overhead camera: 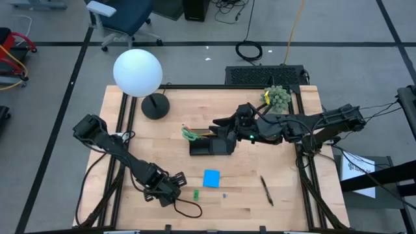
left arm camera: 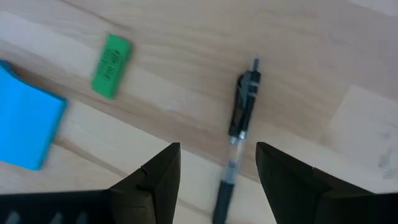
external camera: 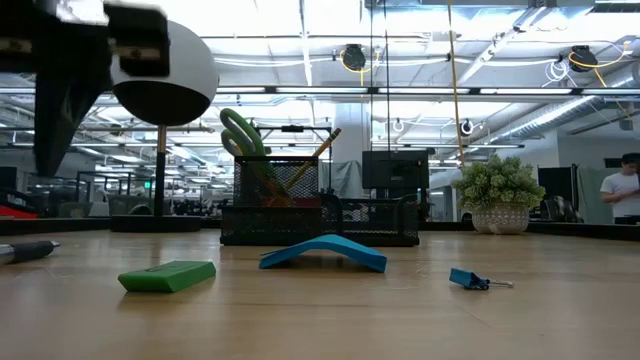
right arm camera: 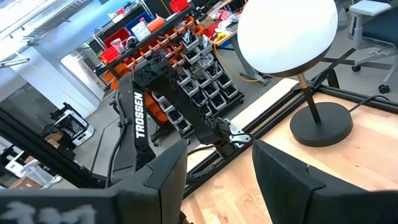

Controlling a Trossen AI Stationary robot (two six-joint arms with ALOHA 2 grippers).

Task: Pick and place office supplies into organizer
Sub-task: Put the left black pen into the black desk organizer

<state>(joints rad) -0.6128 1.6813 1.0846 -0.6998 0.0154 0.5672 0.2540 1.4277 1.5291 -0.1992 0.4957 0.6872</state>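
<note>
The black mesh organizer [overhead camera: 211, 144] stands mid-table and holds green-handled scissors [external camera: 243, 135] and pencils [external camera: 318, 152], which stand tilted in its tall cup. A blue note pad [overhead camera: 211, 177], a green piece [overhead camera: 195, 194], a small blue clip [external camera: 470, 279] and a black pen [overhead camera: 266, 190] lie on the table. My left gripper [left arm camera: 217, 177] is open above a second black pen [left arm camera: 242, 112]; its fingers stand on either side of the pen, clear of it. My right gripper [right arm camera: 217, 180] is open and empty over the organizer [external camera: 320, 215].
A lamp with a white globe [overhead camera: 138, 71] and a round black base [overhead camera: 155, 105] stands at the far left. A fuzzy green plant [overhead camera: 278, 97] sits at the far right. Black rails [overhead camera: 123, 117] run along the table's sides. A person [external camera: 620, 195] stands in the room beyond.
</note>
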